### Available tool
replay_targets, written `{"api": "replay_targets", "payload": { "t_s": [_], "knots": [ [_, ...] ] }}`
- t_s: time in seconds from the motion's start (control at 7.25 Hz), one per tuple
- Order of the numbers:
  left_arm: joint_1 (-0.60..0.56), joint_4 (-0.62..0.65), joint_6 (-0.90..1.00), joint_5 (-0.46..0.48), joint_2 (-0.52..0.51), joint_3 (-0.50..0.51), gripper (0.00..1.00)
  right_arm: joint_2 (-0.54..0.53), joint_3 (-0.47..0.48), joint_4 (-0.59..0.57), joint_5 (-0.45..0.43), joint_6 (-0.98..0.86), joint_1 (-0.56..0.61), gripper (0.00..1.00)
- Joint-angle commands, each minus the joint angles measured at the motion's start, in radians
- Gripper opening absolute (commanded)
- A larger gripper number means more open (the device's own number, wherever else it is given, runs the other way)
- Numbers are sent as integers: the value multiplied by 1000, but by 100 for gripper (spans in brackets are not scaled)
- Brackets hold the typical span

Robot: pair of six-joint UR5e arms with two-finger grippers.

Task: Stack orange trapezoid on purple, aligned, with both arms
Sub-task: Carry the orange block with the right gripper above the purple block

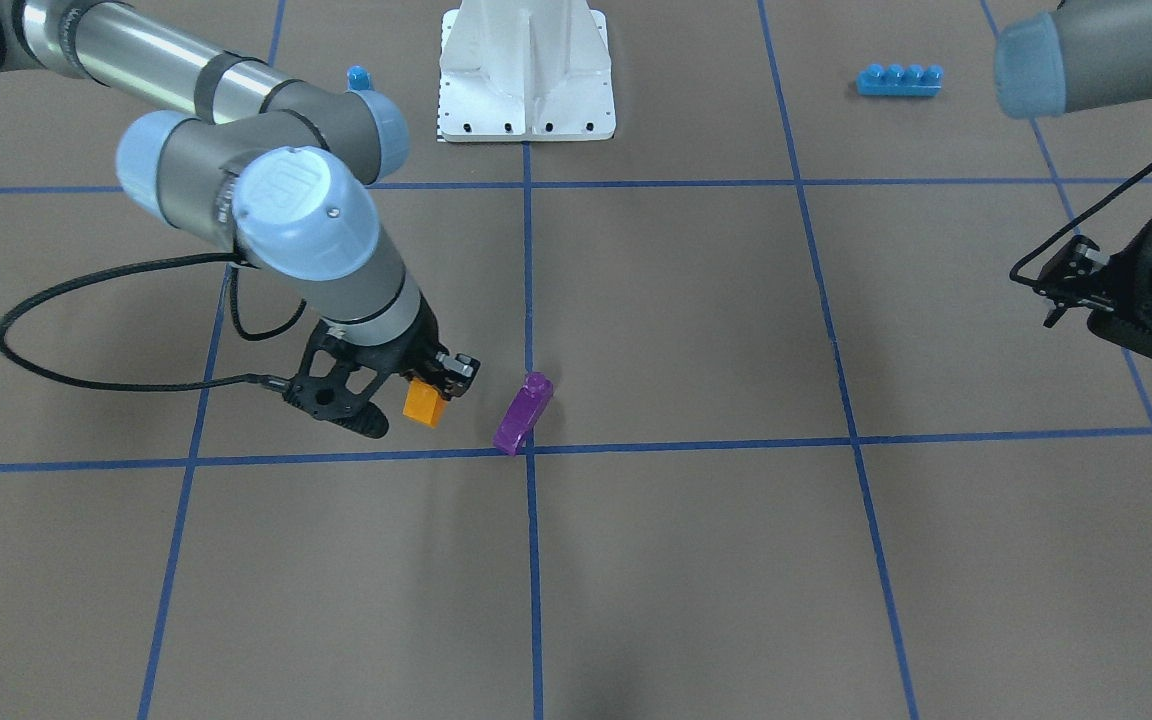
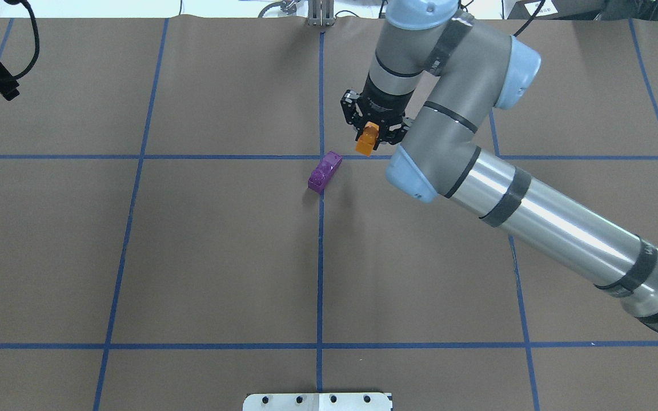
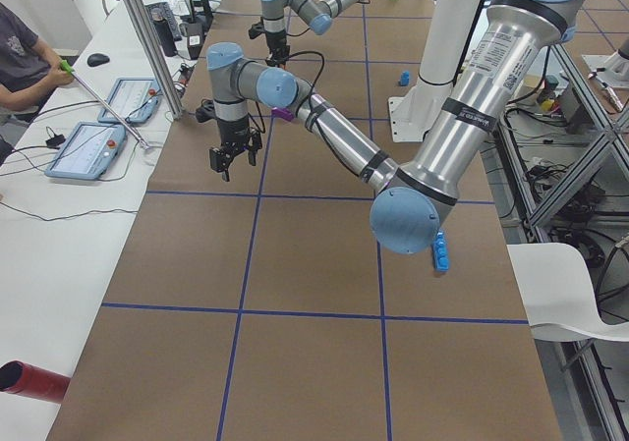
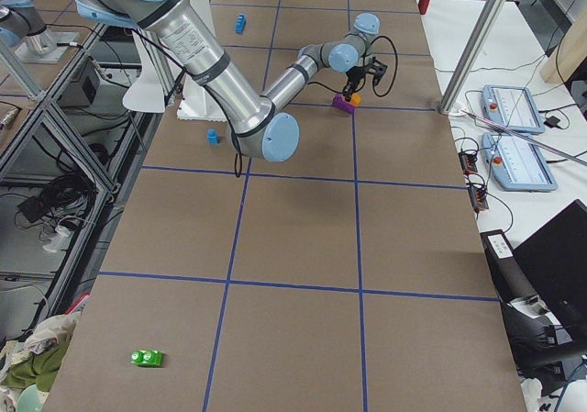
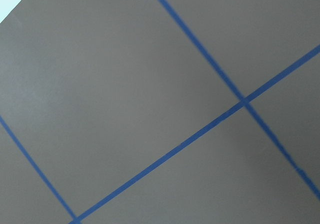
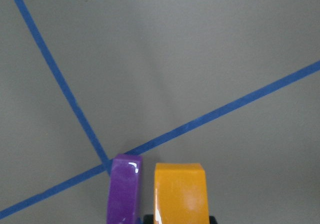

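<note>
**Q:** What is shown, from largest to smallest?

**A:** The tabletop (image 2: 220,257). My right arm (image 2: 534,211) reaches over the half away from my base. My left arm (image 1: 1106,60) waits toward the left end. The left claw (image 1: 1071,290) is open. My right claw (image 1: 414,398) is clamped on the orange trapezoid (image 2: 366,141), which I judge hangs clear of the table. The purple (image 2: 324,172) lies just beside it on a tape crossing, skewed to the edges.

**Q:** How is the step done well?

**A:** I turn my wrist until the orange matches the purple's diagonal, slope over slope. I centre it above the stud and descend straight. The purple looks light, so my left claw should brace it before I press.
</note>
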Motion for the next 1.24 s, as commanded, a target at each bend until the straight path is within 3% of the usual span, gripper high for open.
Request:
{"api": "replay_targets", "payload": {
  "t_s": [0.0, 1.1],
  "knots": [
    [-17, -30, 20, -3, 41, 19, 100, 81, -72, -2, -52, 136, -74, 0],
    [-15, -79, 20, -8, 93, 11, 100, 101, -116, 12, -131, 189, -119, 0]
  ]
}}
